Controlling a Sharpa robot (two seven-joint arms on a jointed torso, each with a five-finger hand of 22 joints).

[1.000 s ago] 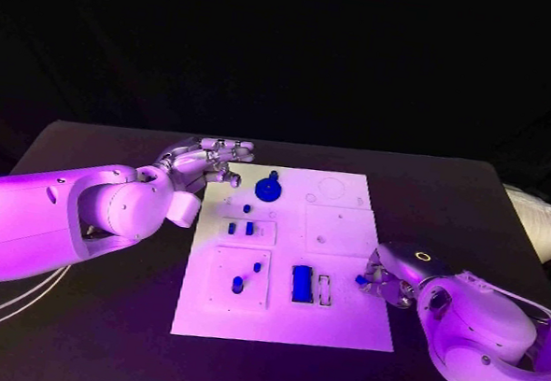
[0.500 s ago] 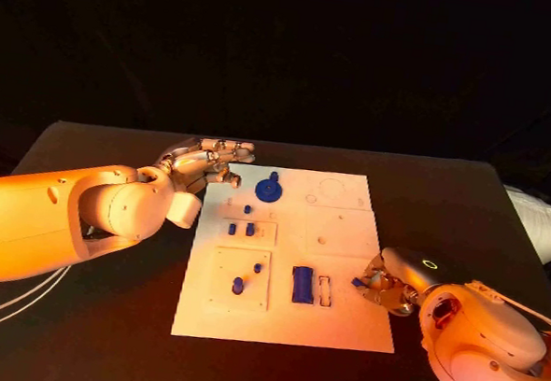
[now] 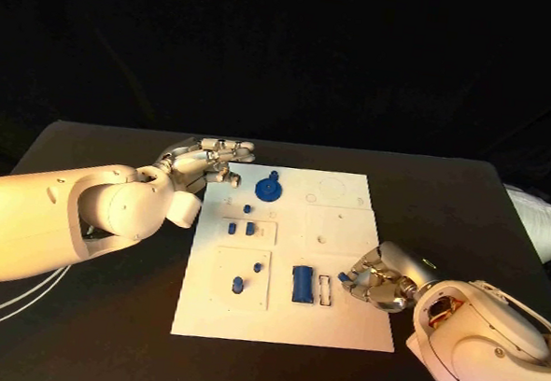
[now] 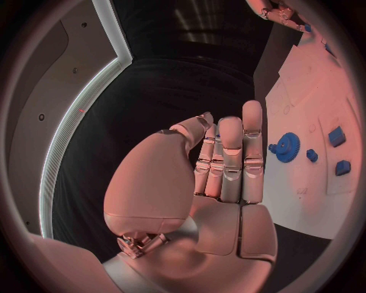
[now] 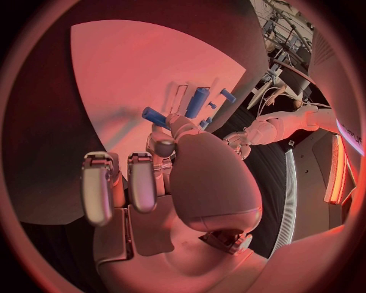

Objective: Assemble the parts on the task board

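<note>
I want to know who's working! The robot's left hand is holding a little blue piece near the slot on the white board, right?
Not the left. The right hand pinches the small blue piece by the task board's slot, as the right wrist view shows. The left hand holds nothing.

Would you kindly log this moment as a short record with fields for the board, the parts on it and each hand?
board: white task board flat on the black table
gear: blue gear part at the board's far left area
block: blue rectangular part next to an empty slot
left hand: left hand at the board's far left corner, fingers extended, holding nothing
right hand: right hand at the board's right edge, pinching a small blue peg
</note>
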